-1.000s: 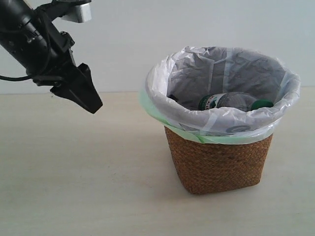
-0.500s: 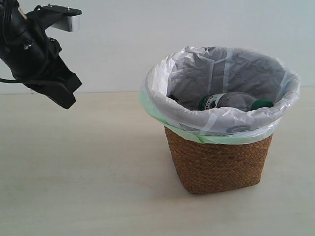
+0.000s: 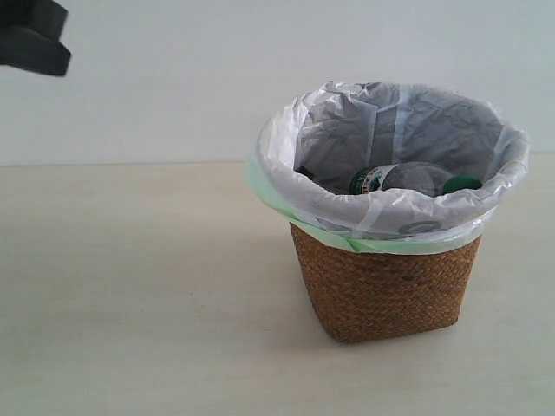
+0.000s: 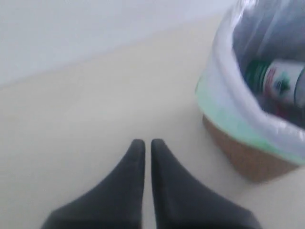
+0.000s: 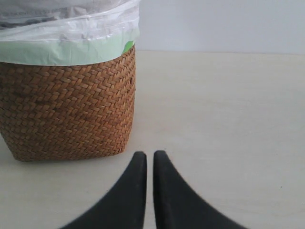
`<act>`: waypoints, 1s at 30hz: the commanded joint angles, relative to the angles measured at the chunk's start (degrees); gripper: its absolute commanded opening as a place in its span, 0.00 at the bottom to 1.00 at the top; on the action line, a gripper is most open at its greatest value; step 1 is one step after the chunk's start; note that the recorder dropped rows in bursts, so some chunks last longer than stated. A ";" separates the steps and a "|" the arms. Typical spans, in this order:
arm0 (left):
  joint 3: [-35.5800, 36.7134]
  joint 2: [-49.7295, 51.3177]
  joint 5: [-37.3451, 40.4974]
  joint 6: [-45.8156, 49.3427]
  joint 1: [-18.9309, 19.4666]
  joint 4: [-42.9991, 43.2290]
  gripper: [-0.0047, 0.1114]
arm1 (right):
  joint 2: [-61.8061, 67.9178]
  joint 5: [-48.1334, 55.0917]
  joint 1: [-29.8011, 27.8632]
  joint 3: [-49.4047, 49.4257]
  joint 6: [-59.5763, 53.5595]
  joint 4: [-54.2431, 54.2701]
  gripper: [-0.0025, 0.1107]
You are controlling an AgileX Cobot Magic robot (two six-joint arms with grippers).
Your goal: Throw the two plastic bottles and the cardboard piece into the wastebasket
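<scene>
**One of three seen inside, two out of sight**

One small clear plastic bottle with a green-and-white label and a green cap (image 3: 408, 178) lies on its side inside the brown woven wicker wastebasket (image 3: 381, 295), low in the crinkly white plastic liner with a pale green edge (image 3: 277, 195). That much of the job we count as done. The left wrist view shows this bottle through the basket's mouth, with a blurred reddish patch (image 4: 281, 112) beneath it. It may be the red-labelled bottle, but we cannot tell. The grey-beige cardboard piece shows in no view. Neither it nor the second bottle lies on the pale beige tabletop (image 3: 130, 303) wherever our views reach, so we think they are probably down in the basket, hidden by its rim and liner.

The left gripper (image 4: 147, 142) has its jaws pressed together with nothing between them. It hangs above the table, apart from the basket. In the exterior view only a black piece of the left arm (image 3: 30, 39) shows at the top corner. The right gripper (image 5: 150, 153) is likewise closed on nothing, low over the table and near the basket's woven wall, not touching it.

We judge the throwing finished, or very nearly so. What is left, if anything, is to confirm the two unseen things inside.
</scene>
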 commanded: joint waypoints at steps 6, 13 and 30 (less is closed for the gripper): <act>21.05 -24.27 -22.03 -1.55 0.18 -1.08 0.07 | -0.32 -0.44 0.08 -0.06 -0.20 -0.46 0.04; 32.59 -39.47 -26.80 -1.55 0.18 -1.19 0.07 | -0.32 -0.44 0.08 -0.06 -0.20 -0.46 0.04; 45.31 -49.66 -30.21 -5.75 0.18 -1.19 0.07 | -0.32 -0.44 0.08 -0.06 -0.20 -0.46 0.04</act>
